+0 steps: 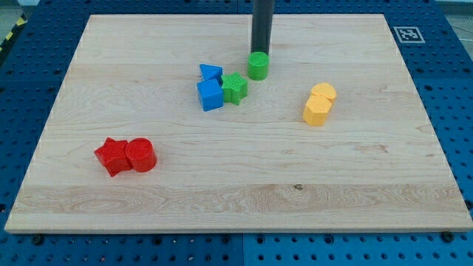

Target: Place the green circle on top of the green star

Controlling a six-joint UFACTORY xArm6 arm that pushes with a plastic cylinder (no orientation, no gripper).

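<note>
Our tip [259, 52] comes down from the view's top as a straight dark rod and meets the far edge of the green circle [258, 66]; whether the two actually touch cannot be told, since the circle hides the rod's very end. We carry no claw, so there are no jaws to stand apart or together, only this bare rod. The green circle stands just beside the green star [235, 88], which lies toward the view's lower left of it, the two close but not stacked. The green star presses against a blue cube [210, 95] on its left, and a blue triangle [211, 72] sits just above that cube. Toward the view's right, well apart from this cluster, a yellow hexagon [316, 111] and a second yellow block [324, 92], its shape unclear, rest touching each other. Near the view's lower left, a red star [111, 156] and a red cylinder [140, 155] sit side by side in contact on the wooden board [236, 207].
</note>
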